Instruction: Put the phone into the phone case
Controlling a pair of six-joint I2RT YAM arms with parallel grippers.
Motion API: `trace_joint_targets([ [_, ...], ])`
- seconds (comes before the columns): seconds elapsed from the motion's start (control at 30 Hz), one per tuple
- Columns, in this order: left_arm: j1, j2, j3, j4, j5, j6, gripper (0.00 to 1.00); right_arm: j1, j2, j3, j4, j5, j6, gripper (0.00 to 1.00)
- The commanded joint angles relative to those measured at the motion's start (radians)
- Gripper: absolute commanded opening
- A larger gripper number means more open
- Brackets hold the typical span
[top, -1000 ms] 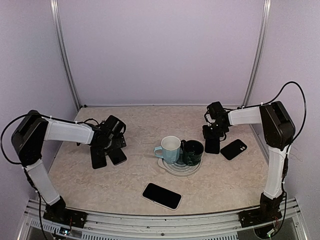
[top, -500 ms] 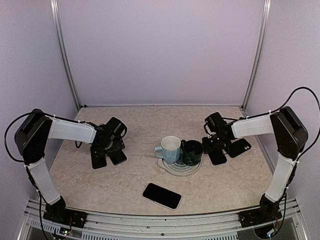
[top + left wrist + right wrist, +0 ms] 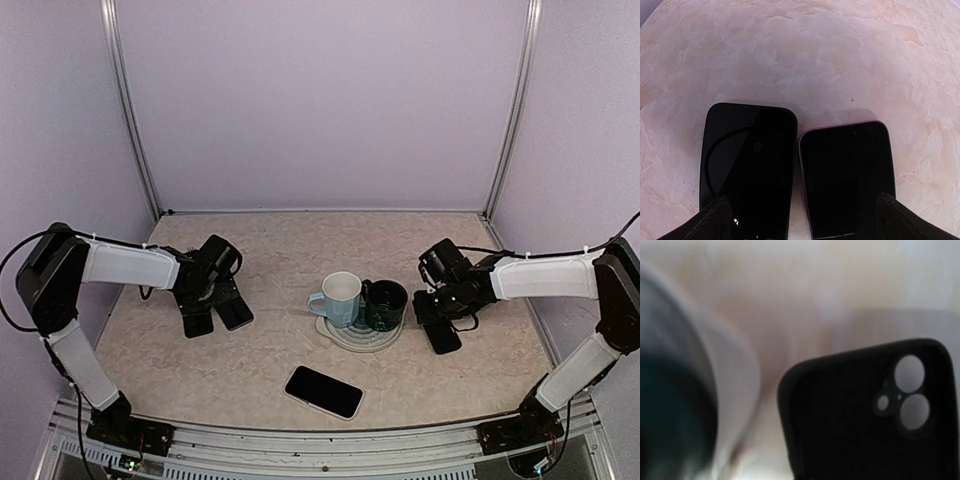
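Looks like matt, mottled beige stone across the worktop [image 3: 290, 250], faintly rough in the left wrist view. Gleams glassy black on the face of the phone [image 3: 323, 391] near the front edge, with a thin pale rim. Shines as glazed ceramic on the light blue mug [image 3: 340, 298], the dark green mug [image 3: 388, 303] and the pale plate [image 3: 340, 341] beneath. Reads as soft, matt black plastic on the phone case [image 3: 855, 425], smooth round the camera cut-outs. Reflects smoothly on the pink-rimmed phone [image 3: 847, 175] and on the black slab with a ring mark [image 3: 747, 165] beside it. Seems smooth white plastic on the arm shells [image 3: 125, 265], bare silvery metal on the corner posts [image 3: 123, 110], flat matt lilac on the wall panels [image 3: 320, 100].
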Motion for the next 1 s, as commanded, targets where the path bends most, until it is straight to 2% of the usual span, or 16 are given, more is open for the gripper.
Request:
trace_joint_targets([
  [0.0, 0.006, -0.034, -0.018, 0.003, -0.006, -0.007, 0.99, 0.069, -0.069, -0.094, -0.077, 0.020, 0.134, 0.06],
  [0.23, 0.006, -0.045, -0.026, 0.006, -0.004, -0.002, 0.99, 0.234, -0.188, -0.155, -0.136, 0.066, 0.345, 0.08],
  [0.27, 0.006, -0.048, -0.029, 0.007, -0.005, -0.002, 0.99, 0.240, -0.194, -0.159, -0.136, 0.060, 0.353, 0.16],
  [0.33, 0.006, -0.056, -0.032, 0.005, -0.005, -0.002, 0.99, 0.244, -0.198, -0.150, -0.161, 0.069, 0.349, 0.37],
  [0.47, 0.006, -0.083, -0.051, 0.000, -0.013, -0.009, 0.99, 0.261, -0.239, -0.034, -0.290, 0.188, 0.315, 0.76],
  [0.53, 0.009, -0.107, -0.078, -0.002, -0.014, -0.027, 0.99, 0.282, -0.261, 0.064, -0.326, 0.265, 0.279, 0.83],
  [0.6, 0.017, -0.125, -0.101, -0.011, -0.004, -0.058, 0.99, 0.312, -0.259, 0.160, -0.290, 0.313, 0.213, 0.93],
  [0.7, 0.035, -0.150, -0.127, -0.046, 0.009, -0.117, 0.99, 0.371, -0.181, 0.293, -0.167, 0.357, 0.082, 0.95],
  [0.8, 0.054, -0.176, -0.155, -0.032, 0.016, -0.101, 0.99, 0.427, -0.035, 0.448, -0.054, 0.344, -0.070, 0.96],
  [0.9, 0.072, -0.174, -0.141, 0.021, 0.018, 0.009, 0.99, 0.452, 0.160, 0.612, -0.010, 0.260, -0.195, 0.97],
  [0.97, 0.088, -0.151, -0.093, 0.067, 0.048, 0.127, 0.95, 0.467, 0.248, 0.689, 0.018, 0.213, -0.247, 0.97],
])
